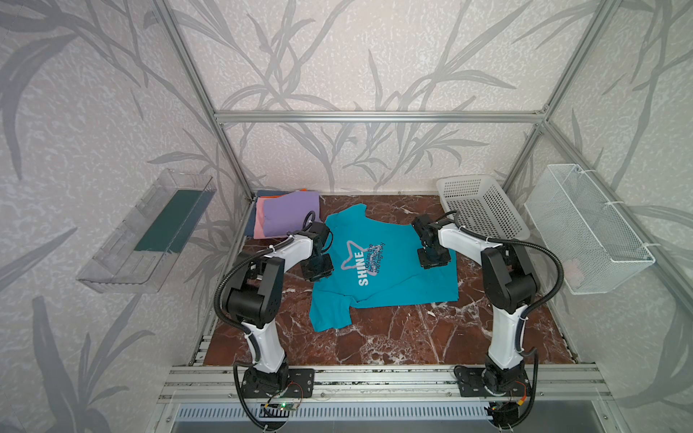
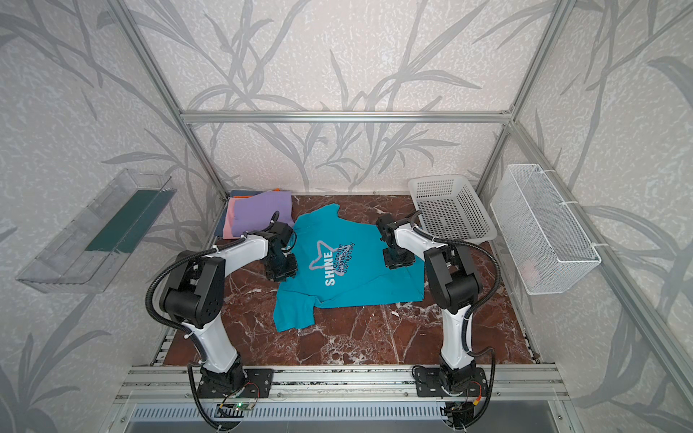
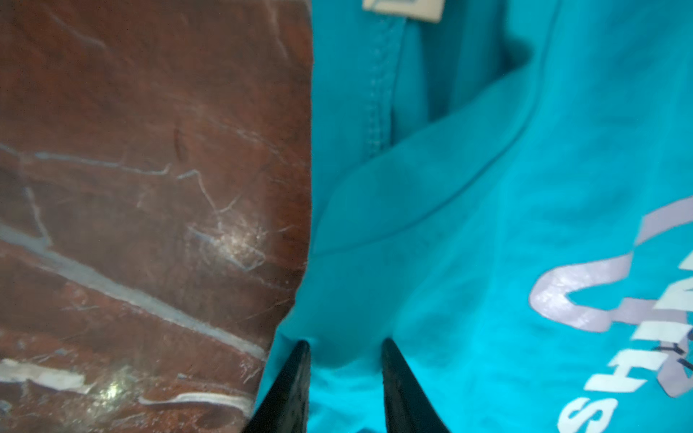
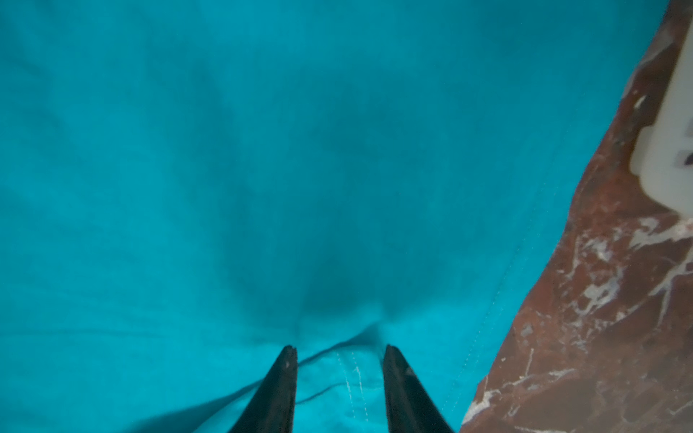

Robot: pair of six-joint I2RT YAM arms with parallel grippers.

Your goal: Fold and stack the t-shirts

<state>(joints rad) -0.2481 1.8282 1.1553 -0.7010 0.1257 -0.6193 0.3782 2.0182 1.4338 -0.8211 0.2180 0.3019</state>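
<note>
The teal t-shirt [image 1: 390, 277] [image 2: 356, 277] lies spread on the marble table, "SHINE" print up, one sleeve toward the front left. My left gripper [image 1: 317, 267] [image 3: 345, 343] is open at its collar side, tips pressed into the cloth [image 3: 487, 187], which bulges between them. My right gripper [image 1: 433, 258] [image 4: 339, 348] is open at the hem side, tips down on the fabric [image 4: 262, 150], with a stitched fold lying between the fingers. Folded t-shirts are stacked at the back left, lilac [image 1: 290, 213] on top, pink [image 1: 258, 221] under it.
A white perforated basket [image 1: 483, 210] [image 2: 450, 210] stands at the back right, close to the right arm. A white wire basket [image 1: 588, 228] hangs on the right wall and a clear tray [image 1: 146, 232] on the left wall. Bare marble [image 1: 393, 337] shows in front.
</note>
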